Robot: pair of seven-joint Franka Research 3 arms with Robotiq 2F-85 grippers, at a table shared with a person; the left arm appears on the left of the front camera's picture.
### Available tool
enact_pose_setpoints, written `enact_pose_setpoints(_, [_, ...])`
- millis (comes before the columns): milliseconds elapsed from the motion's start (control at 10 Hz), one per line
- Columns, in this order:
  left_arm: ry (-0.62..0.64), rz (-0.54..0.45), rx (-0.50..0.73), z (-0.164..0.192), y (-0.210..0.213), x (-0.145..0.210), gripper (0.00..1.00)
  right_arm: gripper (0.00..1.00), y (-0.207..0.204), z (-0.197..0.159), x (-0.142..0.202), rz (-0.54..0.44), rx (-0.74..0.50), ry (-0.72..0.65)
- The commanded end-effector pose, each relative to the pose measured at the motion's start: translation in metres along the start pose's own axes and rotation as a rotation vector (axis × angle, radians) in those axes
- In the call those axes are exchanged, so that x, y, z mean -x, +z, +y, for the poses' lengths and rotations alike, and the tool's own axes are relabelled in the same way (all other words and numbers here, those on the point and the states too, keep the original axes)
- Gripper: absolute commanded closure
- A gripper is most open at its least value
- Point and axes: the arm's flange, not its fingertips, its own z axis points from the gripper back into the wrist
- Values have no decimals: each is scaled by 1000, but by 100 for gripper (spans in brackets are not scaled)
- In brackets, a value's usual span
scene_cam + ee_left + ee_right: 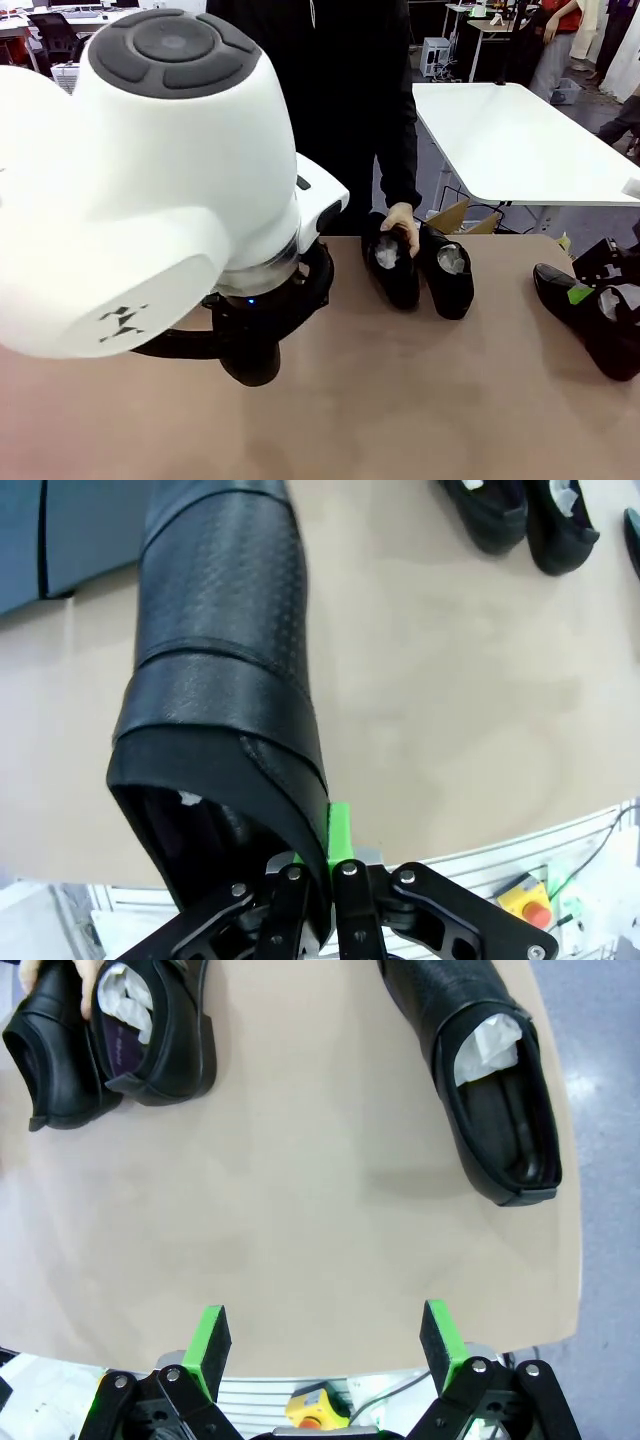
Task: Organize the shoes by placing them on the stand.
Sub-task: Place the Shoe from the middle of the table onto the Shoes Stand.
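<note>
The left gripper (330, 865) is pinched tight on the heel rim of one shoe (220, 680), held over the table (450, 710) (mid-carry, I'd say). The right gripper (325, 1345) hangs wide and empty, with another shoe (490, 1090) at upper right. A person's hand (400, 225) rests on the centre pair (430, 270). The next move calls for setting the held shoe level on the stand.

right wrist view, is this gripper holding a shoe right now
No, the right gripper has its jaws open over bare tabletop, with nothing between them and the nearest black dress shoe lying apart from it.

Left gripper (326, 856) pinches shoe (220, 680) rim — table (450, 690) beneath.
</note>
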Motion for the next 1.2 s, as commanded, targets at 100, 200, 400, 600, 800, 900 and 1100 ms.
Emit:
enact_pose_setpoints(100, [0,0,0,0,0,0,100,0,1,0,1,2,-3,8])
enact_pose_setpoints(200, [37,5,-98,24,-9,-11,100,0,1,0,1,2,-3,8])
enact_pose_setpoints(400, [101,-45,-230,77,-18,-49,100,0,1,0,1,2,-3,8])
enact_pose_setpoints(600, [29,-120,-165,106,-42,-92,100,0,1,0,1,2,-3,8])
enact_pose_setpoints(800, [41,-211,-142,126,-75,-148,100,0,1,0,1,2,-3,8])
enact_pose_setpoints(900, [50,-213,-160,133,-86,-171,100,0,1,0,1,2,-3,8])
enact_pose_setpoints(1100, [53,-183,-150,141,-75,-145,100,0,1,0,1,2,-3,8])
